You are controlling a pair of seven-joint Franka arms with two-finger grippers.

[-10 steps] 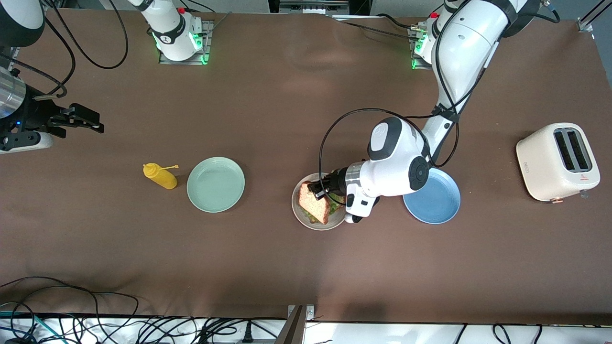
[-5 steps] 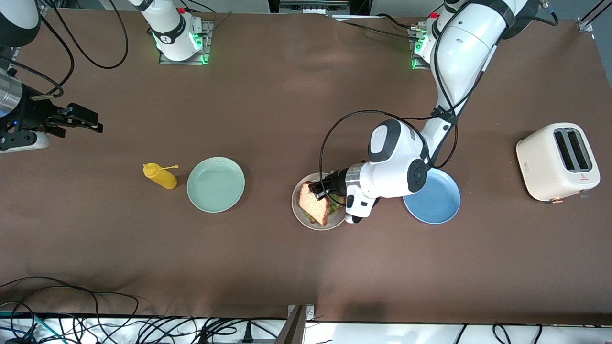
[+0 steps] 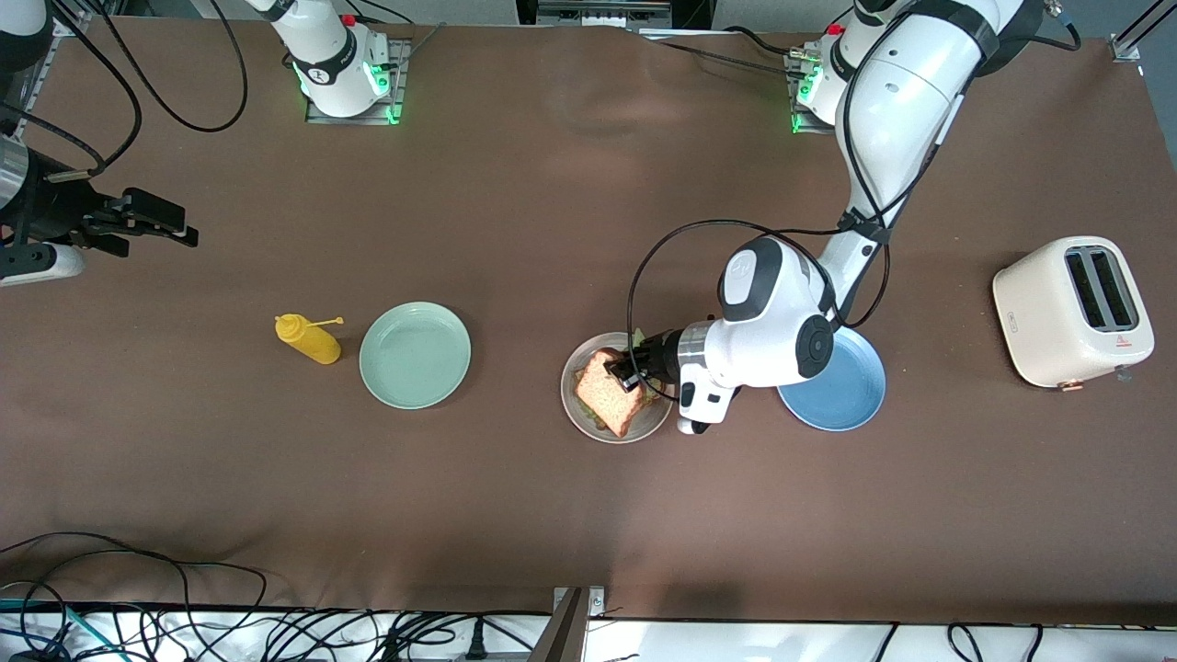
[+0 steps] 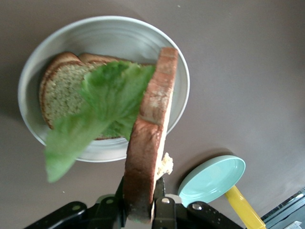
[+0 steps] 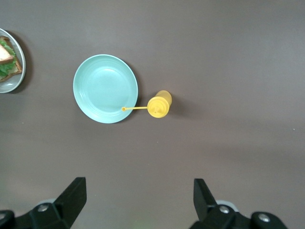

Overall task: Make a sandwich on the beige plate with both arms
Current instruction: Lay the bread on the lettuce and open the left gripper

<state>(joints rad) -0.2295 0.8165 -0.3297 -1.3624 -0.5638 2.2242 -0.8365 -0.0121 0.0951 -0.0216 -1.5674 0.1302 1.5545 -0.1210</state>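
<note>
**Top slice on edge over the beige plate**

Left gripper (image 3: pixel 628 370) sits low over the beige plate (image 3: pixel 577 415), at the rim toward the left arm's end. Its fingers (image 4: pixel 159 202) pinch the upper bread slice (image 4: pixel 147 143) by one crust. That slice stands on edge, its long axis running away from the gripper across the plate, the broad face leaning over the filling. Beneath it a lettuce leaf (image 4: pixel 102 107) lies on the bottom slice (image 4: pixel 59 90), which is flat on the plate; the leaf's tip hangs past the plate rim.

Blue plate (image 3: pixel 841 395) just beside the left wrist, toward the left arm's end; white toaster (image 3: pixel 1071 311) farther that way.

Right gripper (image 3: pixel 152 225) waits in the air at the right arm's end of the table, jaws wide apart, nothing in them. Under its view: mint-green plate (image 5: pixel 105 88) and yellow squeeze bottle (image 5: pixel 159 105) beside it.

Surface: brown table (image 3: pixel 515 515). Black cables along the near edge.
</note>
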